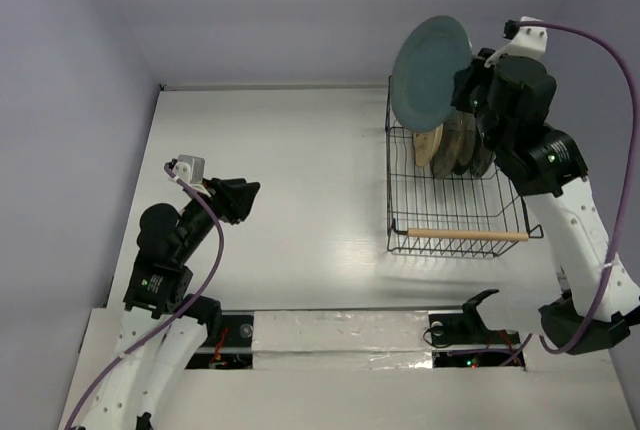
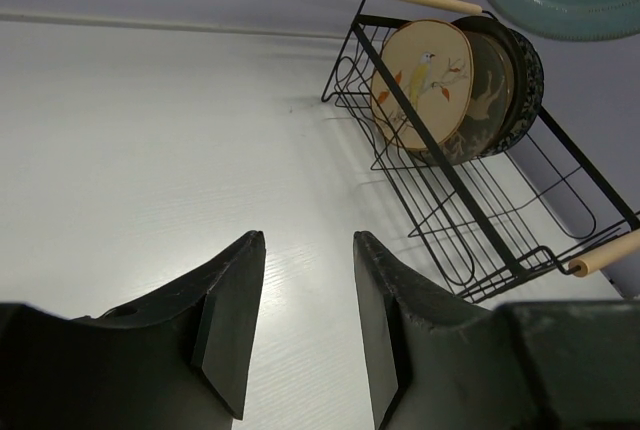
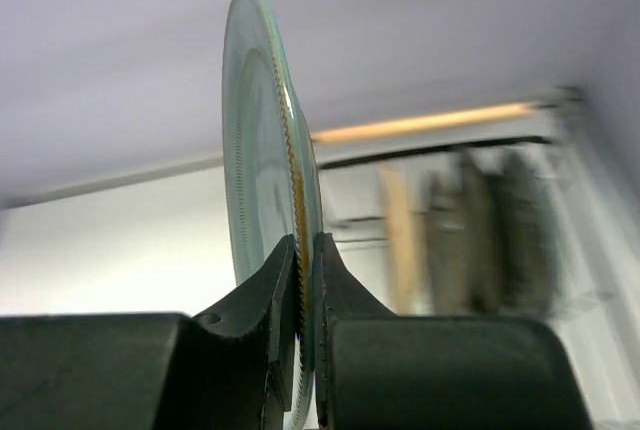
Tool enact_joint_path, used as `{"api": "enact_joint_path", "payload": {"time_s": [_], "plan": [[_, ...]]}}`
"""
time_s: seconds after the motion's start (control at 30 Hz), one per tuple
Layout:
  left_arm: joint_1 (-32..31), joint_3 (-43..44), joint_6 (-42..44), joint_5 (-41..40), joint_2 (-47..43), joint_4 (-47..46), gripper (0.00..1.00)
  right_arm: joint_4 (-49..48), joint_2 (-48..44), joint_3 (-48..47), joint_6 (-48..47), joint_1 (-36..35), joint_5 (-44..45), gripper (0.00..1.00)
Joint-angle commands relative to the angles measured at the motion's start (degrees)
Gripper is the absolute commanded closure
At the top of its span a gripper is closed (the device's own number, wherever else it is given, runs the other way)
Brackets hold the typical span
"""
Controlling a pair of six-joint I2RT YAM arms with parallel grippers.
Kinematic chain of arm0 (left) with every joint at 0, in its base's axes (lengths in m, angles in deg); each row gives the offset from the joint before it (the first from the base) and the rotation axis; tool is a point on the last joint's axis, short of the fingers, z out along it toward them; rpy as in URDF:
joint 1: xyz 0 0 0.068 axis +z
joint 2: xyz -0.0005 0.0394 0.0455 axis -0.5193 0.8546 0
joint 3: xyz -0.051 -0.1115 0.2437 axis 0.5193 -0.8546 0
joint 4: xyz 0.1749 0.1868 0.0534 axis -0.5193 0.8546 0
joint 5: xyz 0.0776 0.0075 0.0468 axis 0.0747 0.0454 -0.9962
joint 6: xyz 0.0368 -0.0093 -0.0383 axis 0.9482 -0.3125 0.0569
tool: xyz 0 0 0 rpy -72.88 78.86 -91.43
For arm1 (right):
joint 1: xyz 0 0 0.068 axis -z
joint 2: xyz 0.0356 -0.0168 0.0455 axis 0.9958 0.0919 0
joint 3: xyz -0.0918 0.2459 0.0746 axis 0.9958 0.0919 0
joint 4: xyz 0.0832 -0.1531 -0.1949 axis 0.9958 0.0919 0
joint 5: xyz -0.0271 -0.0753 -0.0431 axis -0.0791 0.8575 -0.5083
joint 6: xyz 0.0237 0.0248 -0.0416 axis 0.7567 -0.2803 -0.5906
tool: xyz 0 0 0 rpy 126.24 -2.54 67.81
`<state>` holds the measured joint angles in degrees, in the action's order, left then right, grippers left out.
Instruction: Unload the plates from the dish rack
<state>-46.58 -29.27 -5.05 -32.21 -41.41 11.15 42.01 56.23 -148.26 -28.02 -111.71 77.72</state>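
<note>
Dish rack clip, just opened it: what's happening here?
The right gripper is shut on the rim of the teal plate, holding it on edge in the air above the dish rack. Four more plates stand upright at the rack's far end. The left gripper is open and empty over the table.

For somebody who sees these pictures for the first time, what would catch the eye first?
First, the teal plate, held upright by its rim in the right gripper, above the far end of the dish rack. Next, the tan plate with a bird, standing on edge in the rack before darker plates. The left gripper hangs open over the table.
</note>
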Motion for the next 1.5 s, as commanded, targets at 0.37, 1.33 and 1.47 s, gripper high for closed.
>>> {"api": "enact_joint_path", "payload": {"time_s": [0.37,1.33,1.47], "plan": [[0.26,2.01,0.37,-2.8,-1.46,-1.17,0.62,-35.24,28.94,-3.93,27.48,-13.97,-25.31,1.0],[0.26,1.83,0.37,-1.3,-1.28,-1.26,0.62,-44.84,54.79,3.81,42.52,-19.07,-32.41,0.41],[0.79,1.83,0.28,-1.22,-1.19,-1.35,0.61,-41.42,55.59,3.28,41.29,-19.07,-32.17,0.21]]}}
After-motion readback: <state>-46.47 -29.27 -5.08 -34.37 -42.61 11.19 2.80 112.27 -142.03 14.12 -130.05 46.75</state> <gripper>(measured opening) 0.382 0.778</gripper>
